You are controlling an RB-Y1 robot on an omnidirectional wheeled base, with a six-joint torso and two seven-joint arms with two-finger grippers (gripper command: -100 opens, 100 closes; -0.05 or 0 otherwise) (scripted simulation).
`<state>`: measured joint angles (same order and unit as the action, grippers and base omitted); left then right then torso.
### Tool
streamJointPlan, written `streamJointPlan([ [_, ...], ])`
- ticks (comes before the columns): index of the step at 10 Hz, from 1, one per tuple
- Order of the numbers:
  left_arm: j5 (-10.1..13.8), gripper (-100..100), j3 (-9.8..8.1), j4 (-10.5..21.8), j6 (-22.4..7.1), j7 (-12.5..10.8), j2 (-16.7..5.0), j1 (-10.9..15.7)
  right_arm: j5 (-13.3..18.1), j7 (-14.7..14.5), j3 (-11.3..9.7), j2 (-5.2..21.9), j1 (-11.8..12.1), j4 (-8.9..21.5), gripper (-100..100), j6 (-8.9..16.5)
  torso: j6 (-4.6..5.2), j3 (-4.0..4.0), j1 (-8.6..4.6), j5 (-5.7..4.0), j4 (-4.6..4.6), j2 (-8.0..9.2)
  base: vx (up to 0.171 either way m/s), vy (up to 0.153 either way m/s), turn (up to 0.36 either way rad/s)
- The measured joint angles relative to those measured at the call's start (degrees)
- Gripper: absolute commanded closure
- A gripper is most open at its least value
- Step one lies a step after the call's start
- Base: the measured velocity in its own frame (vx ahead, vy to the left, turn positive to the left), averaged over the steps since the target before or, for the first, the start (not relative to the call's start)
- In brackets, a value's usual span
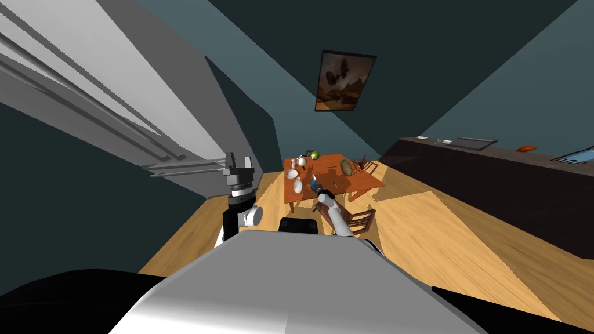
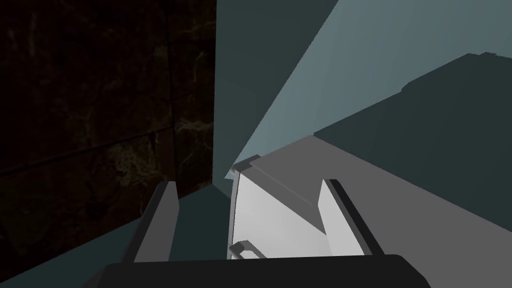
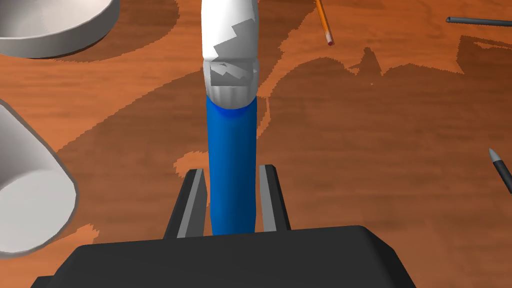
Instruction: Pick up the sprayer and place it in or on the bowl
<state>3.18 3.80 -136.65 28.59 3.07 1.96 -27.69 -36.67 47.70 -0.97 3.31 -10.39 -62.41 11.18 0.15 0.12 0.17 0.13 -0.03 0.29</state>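
The sprayer [image 3: 232,160] has a blue body and a white head. It stands between the fingers of my right gripper [image 3: 231,200], which are open around it. The wooden table [image 3: 380,130] lies beneath it. The white bowl [image 3: 55,25] is beyond the sprayer's head and off to one side. In the head view my right gripper [image 1: 316,187] is over the near part of the table [image 1: 359,180], with the sprayer [image 1: 314,180] a small blue spot and the bowl [image 1: 292,174] just left of it. My left gripper [image 1: 239,165] is raised at the left, away from the table, and open [image 2: 252,220].
A white vase-like vessel [image 3: 25,195] lies close beside the gripper. A pencil [image 3: 324,22] and two dark pens [image 3: 477,21] lie on the table. A teapot [image 1: 301,160], a green fruit [image 1: 314,155] and chairs [image 1: 357,220] are around the table. A dark counter [image 1: 493,174] runs along the right.
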Motion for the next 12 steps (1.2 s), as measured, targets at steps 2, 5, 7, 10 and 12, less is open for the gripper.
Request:
streamJointPlan([
  [2,0.0,0,0.0,0.0,0.0,0.0,0.0,0.0,-1.1,0.6,0.4,3.0,-1.7,1.8,100,-1.6,0.03,0.12,0.02,0.05,0.07,0.18,-0.166,0.048,0.205],
  [5,0.0,0,0.0,0.0,0.0,0.0,0.0,0.0,-1.6,1.9,2.4,6.2,-5.0,5.6,100,-6.5,0.07,0.32,0.0,0.08,0.18,0.48,-0.179,0.033,0.141],
  [7,0.0,0,-0.01,0.0,0.0,0.0,0.0,0.0,-1.0,2.2,3.7,6.5,-5.0,4.6,100,-6.5,0.09,0.14,-0.13,0.04,0.13,0.13,-0.096,0.009,0.106],
  [10,0.0,0,-0.01,0.0,0.0,0.0,0.0,0.0,-0.3,2.9,7.1,7.4,-6.5,4.8,100,-8.2,0.06,0.21,-0.12,0.02,0.17,0.24,-0.129,0.014,0.154],
  [12,0.0,0,-0.01,0.0,0.0,0.0,0.0,0.0,-0.8,3.7,7.8,8.6,-7.6,6.2,100,-10.3,0.12,0.23,-0.17,-0.01,0.18,0.27,-0.103,0.009,0.077],
])
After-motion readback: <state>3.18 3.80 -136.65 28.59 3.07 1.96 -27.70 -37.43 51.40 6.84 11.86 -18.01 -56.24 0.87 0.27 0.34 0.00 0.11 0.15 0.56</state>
